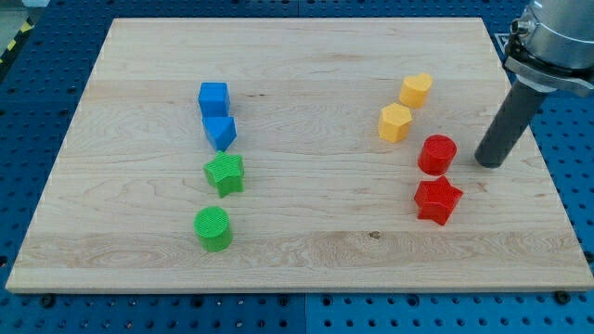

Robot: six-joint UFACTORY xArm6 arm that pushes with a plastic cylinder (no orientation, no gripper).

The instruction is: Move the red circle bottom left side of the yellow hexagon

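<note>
The red circle (437, 154) is seen as a short, ribbed cylinder with a flat round top, standing upright toward the view's right on the tabletop (306, 83). It is placed below and to the right of the yellow hexagon (395, 122), near but apart from it. A red star (437, 200) lies just below it, and a second yellow block (416, 90) sits above the hexagon. No hand is carried by the arm; my tip (490, 163) is set down just right of the red circle, with a small gap. Toward the view's left a column is formed by a blue cube (213, 97), a blue block (221, 132), a green star (225, 173) and a green circle (213, 228). The tabletop is pale wood, laid on a blue perforated base (575, 148).
</note>
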